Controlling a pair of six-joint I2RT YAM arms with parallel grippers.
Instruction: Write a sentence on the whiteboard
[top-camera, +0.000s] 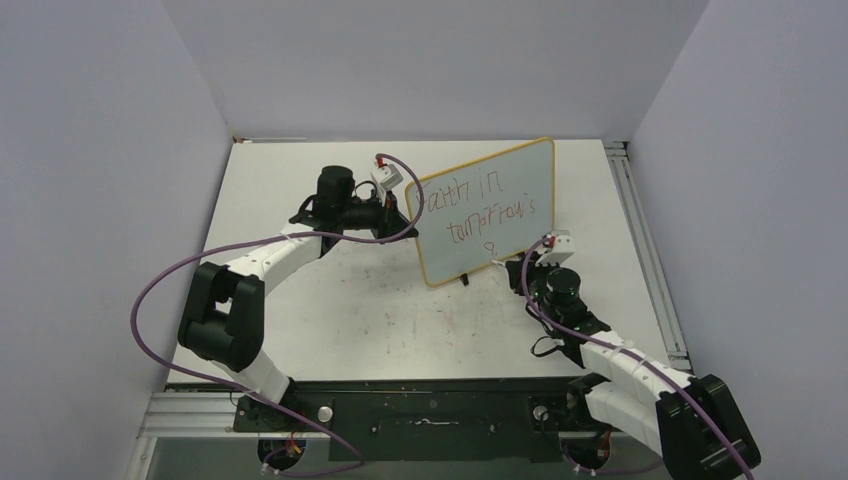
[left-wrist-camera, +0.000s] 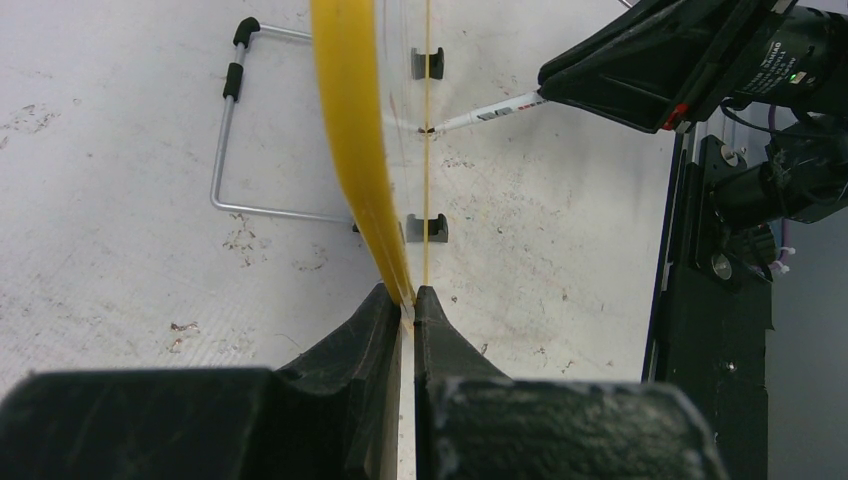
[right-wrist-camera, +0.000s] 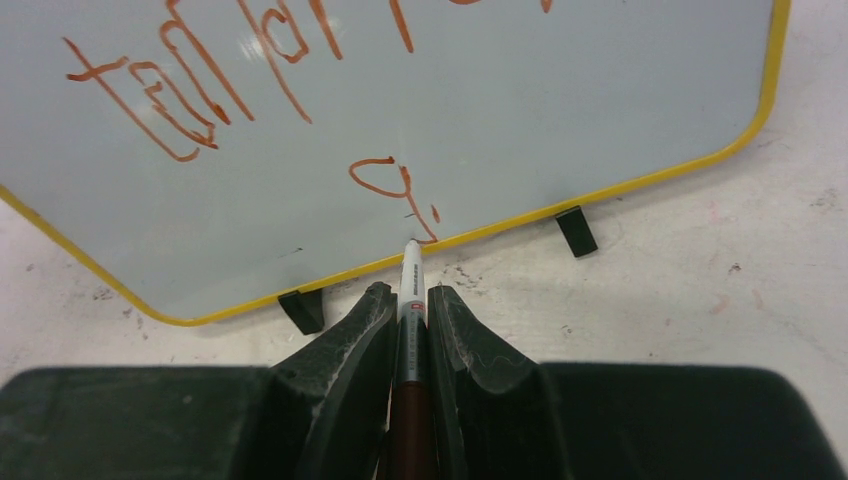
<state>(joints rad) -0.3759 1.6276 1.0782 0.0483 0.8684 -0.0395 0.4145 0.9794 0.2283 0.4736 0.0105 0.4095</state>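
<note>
The whiteboard (top-camera: 500, 185) stands tilted on the table, with a yellow frame and two black feet. My left gripper (top-camera: 405, 215) is shut on its left edge; in the left wrist view the jaws (left-wrist-camera: 408, 295) pinch the yellow frame (left-wrist-camera: 350, 130). The sentence (top-camera: 487, 210) reads "Faith in / tomorrow's" in reddish-brown, with one small letter (right-wrist-camera: 385, 178) started on a third line. My right gripper (right-wrist-camera: 410, 295) is shut on a white-and-brown marker (right-wrist-camera: 410, 285). The marker's tip touches the board's lower part, just above the frame. The marker also shows in the left wrist view (left-wrist-camera: 490, 112).
A bent wire stand (left-wrist-camera: 225, 150) sticks out behind the board. The board's black feet (right-wrist-camera: 302, 310) rest on the scuffed white table. A metal rail (top-camera: 640, 250) runs along the table's right side. Grey walls close in the back and sides.
</note>
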